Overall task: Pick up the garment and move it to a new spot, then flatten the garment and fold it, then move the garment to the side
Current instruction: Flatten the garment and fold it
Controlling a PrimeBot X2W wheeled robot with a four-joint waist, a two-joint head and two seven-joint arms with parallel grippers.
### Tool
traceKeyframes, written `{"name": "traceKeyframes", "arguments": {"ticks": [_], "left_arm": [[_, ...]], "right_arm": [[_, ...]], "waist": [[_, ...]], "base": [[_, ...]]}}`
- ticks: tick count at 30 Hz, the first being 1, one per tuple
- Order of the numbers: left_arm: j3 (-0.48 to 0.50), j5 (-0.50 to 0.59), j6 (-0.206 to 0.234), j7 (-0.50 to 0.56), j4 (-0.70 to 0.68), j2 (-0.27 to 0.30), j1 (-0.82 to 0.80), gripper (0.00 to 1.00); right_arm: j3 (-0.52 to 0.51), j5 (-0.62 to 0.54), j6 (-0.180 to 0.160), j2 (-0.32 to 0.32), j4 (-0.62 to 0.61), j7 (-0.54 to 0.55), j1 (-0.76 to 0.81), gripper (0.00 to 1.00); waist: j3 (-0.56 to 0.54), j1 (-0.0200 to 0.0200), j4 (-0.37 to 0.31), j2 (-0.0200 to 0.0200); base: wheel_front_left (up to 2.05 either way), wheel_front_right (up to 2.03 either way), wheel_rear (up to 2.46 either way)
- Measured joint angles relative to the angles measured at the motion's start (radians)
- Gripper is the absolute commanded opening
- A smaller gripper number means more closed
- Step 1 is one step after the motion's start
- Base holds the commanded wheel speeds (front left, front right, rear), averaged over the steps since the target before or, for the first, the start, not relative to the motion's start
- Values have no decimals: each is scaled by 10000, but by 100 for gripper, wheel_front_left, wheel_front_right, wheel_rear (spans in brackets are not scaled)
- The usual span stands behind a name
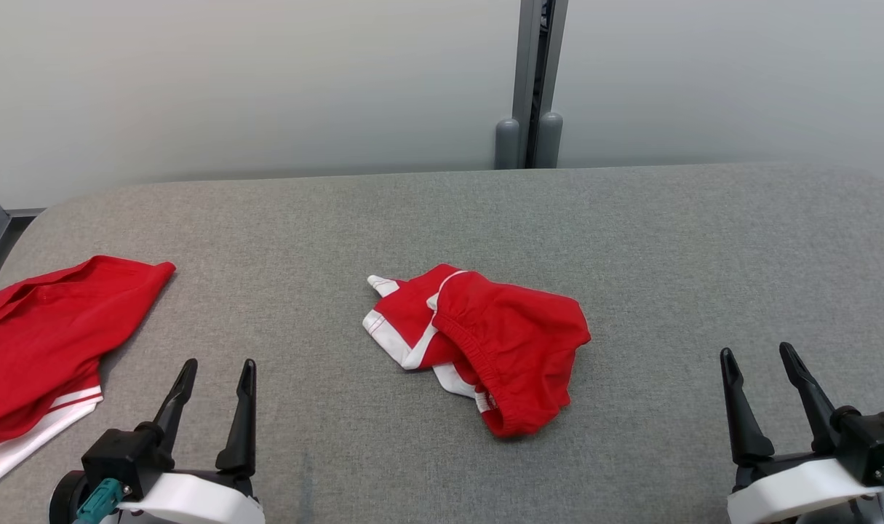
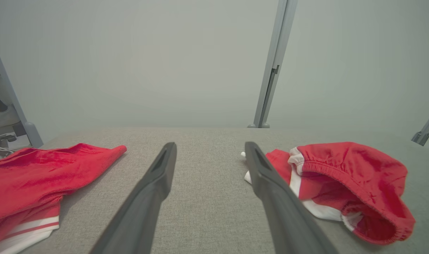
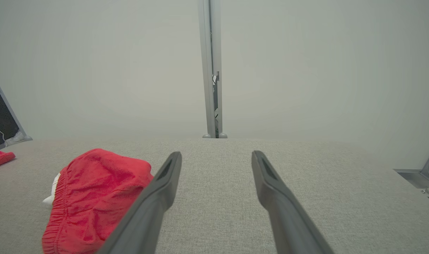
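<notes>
Pre-grasp, w/ spread, empty left tool [image 1: 220, 364] & right tool [image 1: 756, 349].
Pinch shorts [image 1: 514, 335] at waistband [image 1: 472, 364] ends, lift clear; skip other red piece [image 1: 41, 342].

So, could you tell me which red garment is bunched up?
The middle garment, crumpled in a heap with its elastic waistband showing; the left garment lies spread out flatter.

Left end effector [image 1: 219, 362], right end effector [image 1: 756, 348]: long dark tapered fingers [image 1: 241, 422], white wrist shells [image 1: 194, 501], teal connectors [image 1: 100, 499].
</notes>
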Motion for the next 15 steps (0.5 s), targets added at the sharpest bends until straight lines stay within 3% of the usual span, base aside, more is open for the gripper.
{"name": "traceKeyframes", "arguments": {"ticks": [15], "left_arm": [[-58,-100,73,52,50,40,-29,100]], "right_arm": [[27,171,0,88,-58,-2,68,100]], "waist": [[75,0,40,0]], "base": [[0,0,0]]}}
